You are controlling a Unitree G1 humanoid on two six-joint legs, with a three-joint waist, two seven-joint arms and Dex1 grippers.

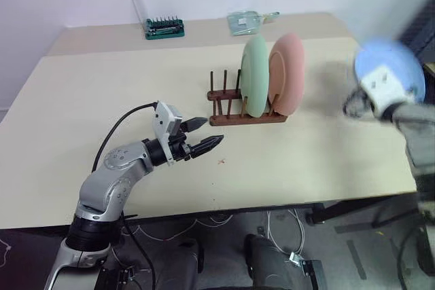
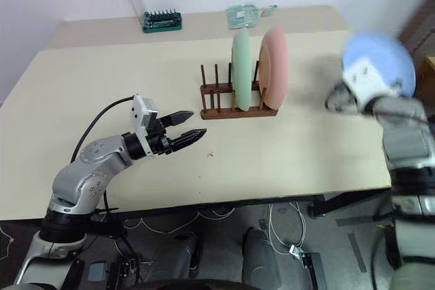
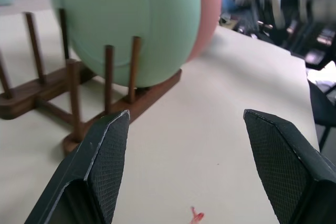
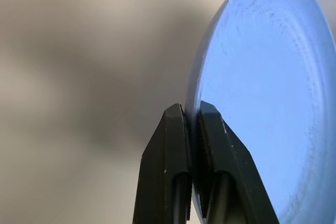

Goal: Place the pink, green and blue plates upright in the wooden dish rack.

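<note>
At the far edge of my beige table [image 1: 102, 100] sits a green-based tool holder [image 1: 164, 29] with a clear upright lid. A clear plastic bag [image 1: 246, 21] lies near it, and a small red speck [image 1: 221, 161] marks the tabletop.

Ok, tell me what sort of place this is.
Probably a lab or workshop test bench, not a kitchen: a plain table against a bare wall, a screwdriver bit set at the back, and loose cables on the floor beneath.

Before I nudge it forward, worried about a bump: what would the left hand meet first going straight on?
Probably the wooden dish rack, near its front rail under the green plate; the left hand is open, depth uncertain.
</note>
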